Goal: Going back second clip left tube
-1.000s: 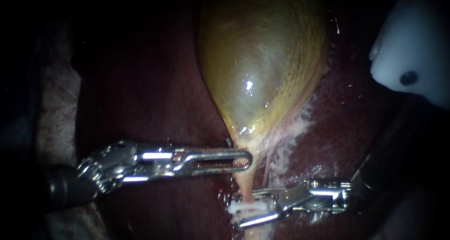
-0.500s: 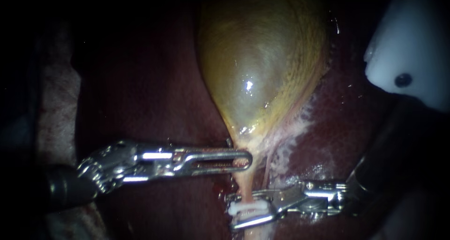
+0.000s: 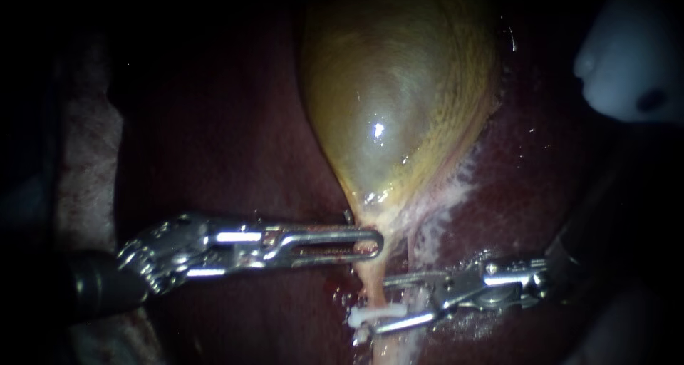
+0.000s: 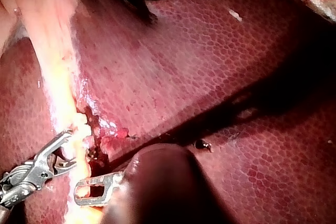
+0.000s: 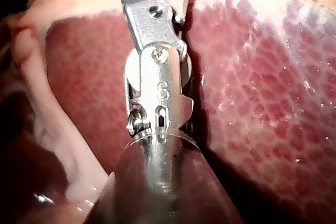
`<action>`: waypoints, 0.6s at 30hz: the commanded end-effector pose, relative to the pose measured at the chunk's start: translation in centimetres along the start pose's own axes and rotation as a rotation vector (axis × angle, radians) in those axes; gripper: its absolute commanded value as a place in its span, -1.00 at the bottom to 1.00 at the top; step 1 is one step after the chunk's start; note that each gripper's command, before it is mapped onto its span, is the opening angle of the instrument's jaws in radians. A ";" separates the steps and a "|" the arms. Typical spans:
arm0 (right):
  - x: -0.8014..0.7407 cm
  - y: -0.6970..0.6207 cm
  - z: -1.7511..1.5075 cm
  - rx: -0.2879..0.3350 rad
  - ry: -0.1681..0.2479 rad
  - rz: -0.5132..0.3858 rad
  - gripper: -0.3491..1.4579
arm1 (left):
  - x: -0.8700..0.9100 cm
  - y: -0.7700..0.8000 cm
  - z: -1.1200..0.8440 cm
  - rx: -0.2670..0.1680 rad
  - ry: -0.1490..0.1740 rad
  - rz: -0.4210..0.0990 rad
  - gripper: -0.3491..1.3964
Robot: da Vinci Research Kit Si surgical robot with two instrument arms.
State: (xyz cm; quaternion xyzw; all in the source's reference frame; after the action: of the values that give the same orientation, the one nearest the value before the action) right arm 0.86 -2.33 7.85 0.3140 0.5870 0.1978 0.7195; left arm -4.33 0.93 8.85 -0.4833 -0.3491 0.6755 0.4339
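Endoscope view, clip (image 3: 375, 313) on tube (image 3: 370, 283), right instrument (image 3: 377, 305) jaws open

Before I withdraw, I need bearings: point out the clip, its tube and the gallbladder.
clip (image 3: 375, 313), endoscope view, middle of the white bar.
tube (image 3: 372, 283), endoscope view, bare stretch just above the clip.
gallbladder (image 3: 399, 108), endoscope view, middle of its rounded body.

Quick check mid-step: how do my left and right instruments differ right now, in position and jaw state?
Position: the left instrument sits at the neck of the gallbladder; the right instrument sits lower, at the white clip on the tube.
Jaws: the left instrument's appear closed on gallbladder tissue; the right instrument's stand open, the tube between their tips, gripping nothing.
Shared: both are bright metal and point in towards the same strand.
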 end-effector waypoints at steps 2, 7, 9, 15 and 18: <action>0.02 0.00 -0.07 0.001 -0.003 -0.019 -0.08 | 0.00 0.00 0.00 -0.001 0.000 0.000 -1.00; 0.07 -0.04 -0.23 -0.009 -0.009 -0.038 -0.08 | 0.00 -0.01 -0.01 -0.001 -0.001 0.000 -1.00; 0.11 -0.07 -0.32 -0.008 -0.011 -0.050 -0.07 | 0.00 -0.01 -0.02 -0.001 -0.001 0.001 -1.00; 0.21 -0.14 -0.59 -0.024 -0.015 -0.091 -0.07 | 0.00 -0.02 -0.02 -0.002 -0.001 0.001 -1.00; 0.26 -0.17 -0.75 -0.031 -0.010 -0.126 -0.07 | 0.00 -0.03 -0.02 -0.002 -0.001 0.001 -1.00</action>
State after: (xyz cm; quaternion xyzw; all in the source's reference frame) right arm 0.13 -2.11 7.43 0.2626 0.6004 0.1580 0.7387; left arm -4.29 0.94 8.87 -0.4835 -0.3496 0.6758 0.4329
